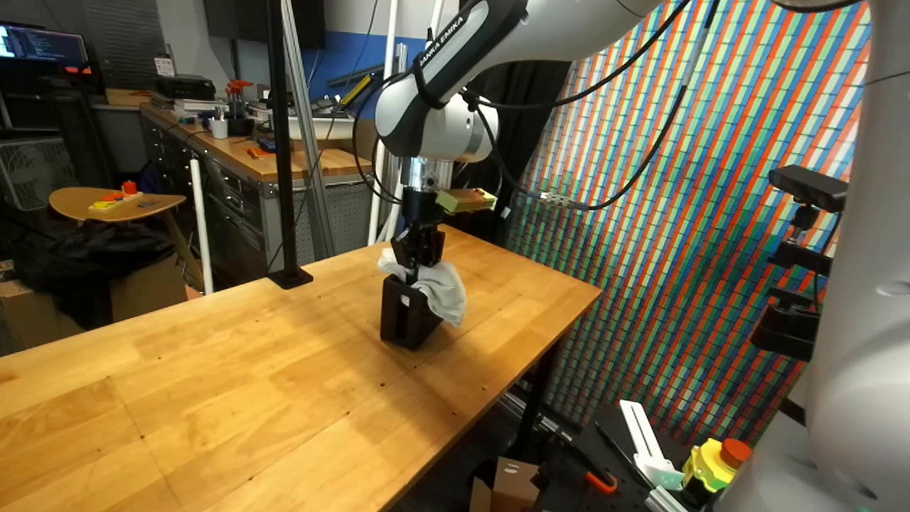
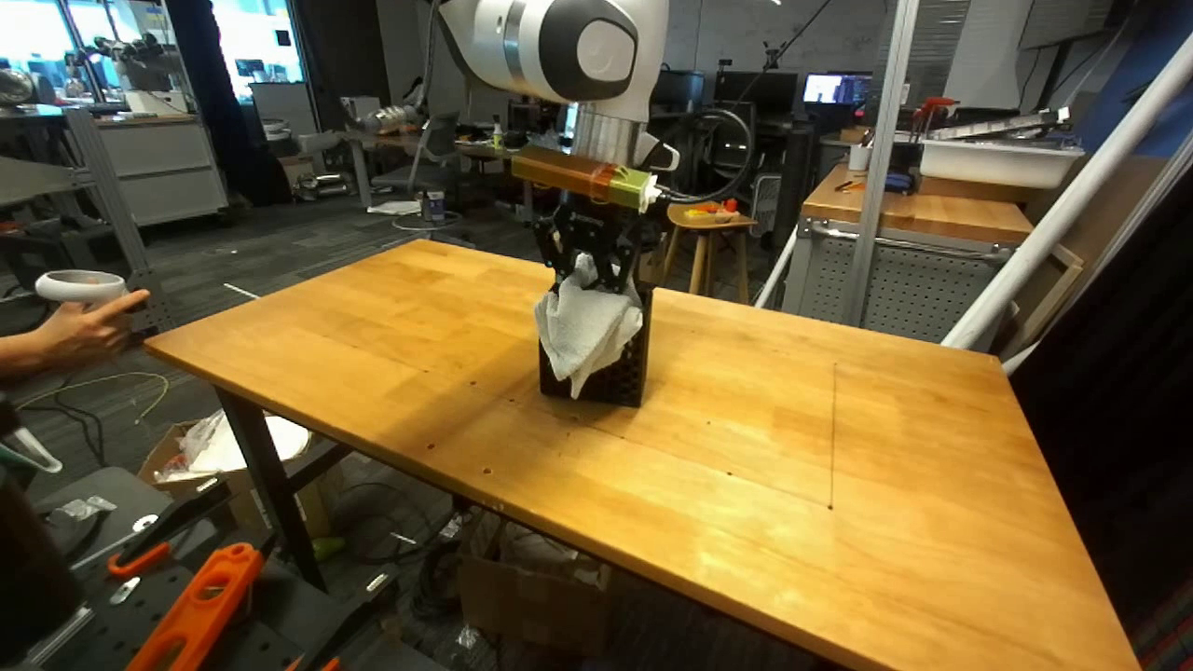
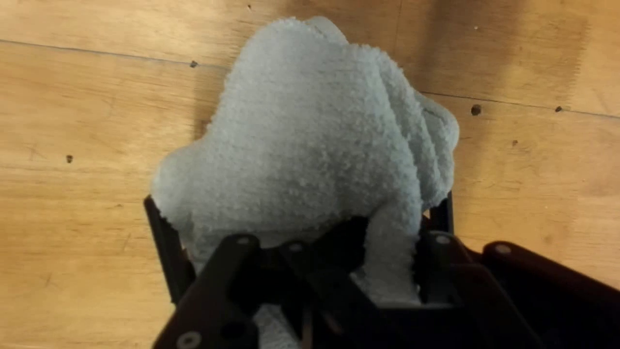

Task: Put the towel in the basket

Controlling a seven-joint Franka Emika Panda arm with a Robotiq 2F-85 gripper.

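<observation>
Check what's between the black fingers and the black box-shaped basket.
The off-white cloth towel; in an exterior view it bunches at the fingers and hangs over the side of the basket.

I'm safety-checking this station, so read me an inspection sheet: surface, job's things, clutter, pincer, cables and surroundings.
Surface: wooden table, with small dark holes.
Basket: black, upright on the table.
Towel: draped over the basket's rim, hanging down outside it; how much lies inside is hidden.
Clutter: orange part beside the table; cardboard box lower than the tabletop.
Pincer: at the basket's top, a fold of towel between its two sides; whether firmly gripped, can't tell.
Cables: black cable slung in a loop from the arm.
Surroundings: a person's hand off the table's corner, holding a white device; red button on a yellow housing by the arm's base; striped backdrop.
</observation>
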